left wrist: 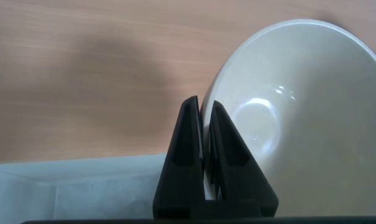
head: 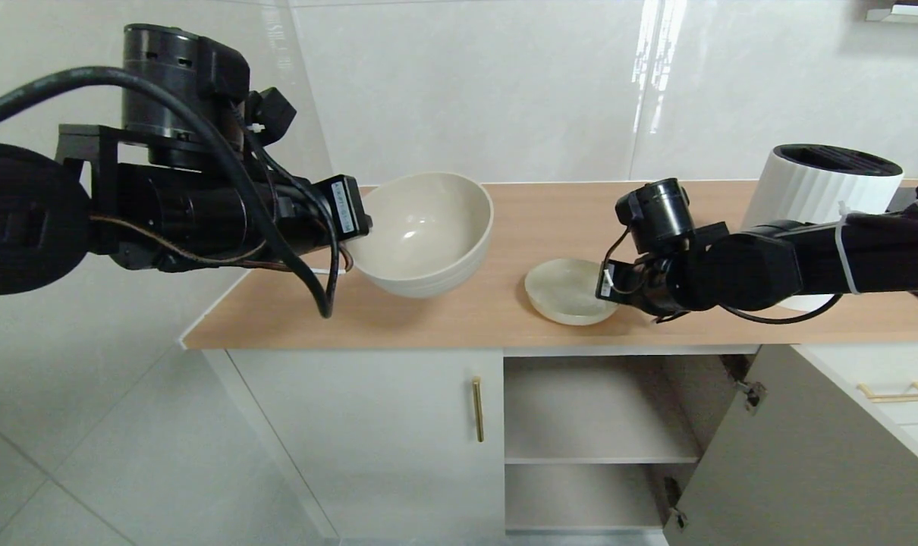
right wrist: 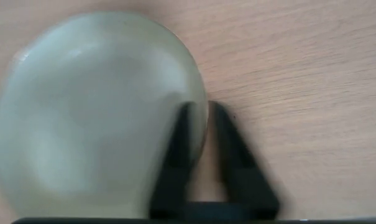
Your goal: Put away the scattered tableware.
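The deep cream-coloured glazed bowl [head: 425, 231] looked rigid, smooth and breakable. Its weight probably sat well out from any pinch on its thin lip, so I judged it would tend to swing or slip. The rim was the only part narrow enough to hold, and a slow carry seemed wise. The left gripper [left wrist: 203, 106] was clamped on that rim, one finger inside the wall and one outside, almost together. The bowl was tilted on its side over the left end of the light wooden countertop [head: 444, 322]; whether its base touched the wood could not be told.

The small pale translucent dish [head: 569, 292] lay flat on the countertop near the front edge, well apart from the bowl. It seemed light, stiff and slick — glass or something like it — with a low rim as the natural hold. The right gripper [right wrist: 200, 115] straddled that rim, its fingers drawn in close and apparently pinching it.

Below, the open white cabinet [head: 595, 455] offered bare shelves — a likely home for both.
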